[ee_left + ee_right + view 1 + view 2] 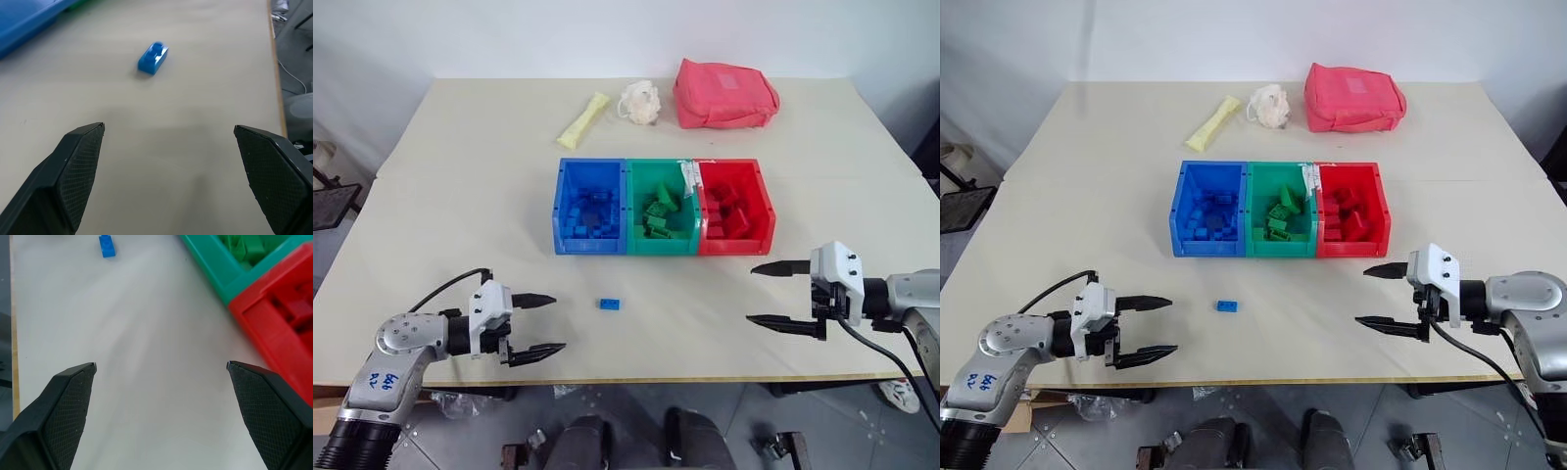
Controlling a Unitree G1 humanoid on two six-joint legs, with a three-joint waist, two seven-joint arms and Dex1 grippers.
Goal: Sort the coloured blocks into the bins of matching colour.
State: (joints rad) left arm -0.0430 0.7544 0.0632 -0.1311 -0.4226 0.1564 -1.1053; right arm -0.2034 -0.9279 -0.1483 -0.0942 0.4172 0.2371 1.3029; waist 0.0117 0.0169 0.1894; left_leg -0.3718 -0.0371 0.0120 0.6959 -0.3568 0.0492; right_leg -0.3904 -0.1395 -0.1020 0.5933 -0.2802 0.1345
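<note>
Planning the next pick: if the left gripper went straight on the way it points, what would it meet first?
Probably the loose blue block on the table. The left gripper is open and empty, and nothing lies between it and the block, though depth is hard to judge.

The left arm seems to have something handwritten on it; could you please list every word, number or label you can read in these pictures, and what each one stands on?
Blue handwriting on the left arm's grey shell: too small and scrawled to read.
White label on the wall between the green bin and the red bin: too small to read.
Pink fabric bag: no readable print.
Nothing else carries text.
</note>
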